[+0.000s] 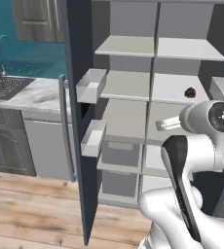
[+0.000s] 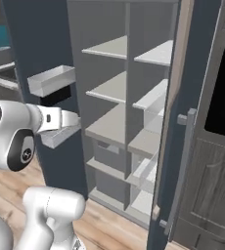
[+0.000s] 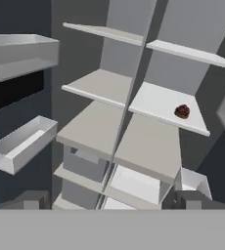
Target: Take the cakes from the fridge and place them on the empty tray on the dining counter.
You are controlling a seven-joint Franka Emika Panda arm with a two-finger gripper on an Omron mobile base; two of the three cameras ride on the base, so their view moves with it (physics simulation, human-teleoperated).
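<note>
The fridge [image 1: 80,73] stands open, and a dark red-brown cake [image 3: 182,111] sits alone on a right-hand middle shelf [image 3: 166,105], well ahead of the gripper [image 3: 109,205] and a little to its right; the jaws are spread wide, holding nothing

A marbled counter [image 1: 41,95] with sink [image 1: 7,86] fronts the teal backsplash [image 1: 31,53].
</note>
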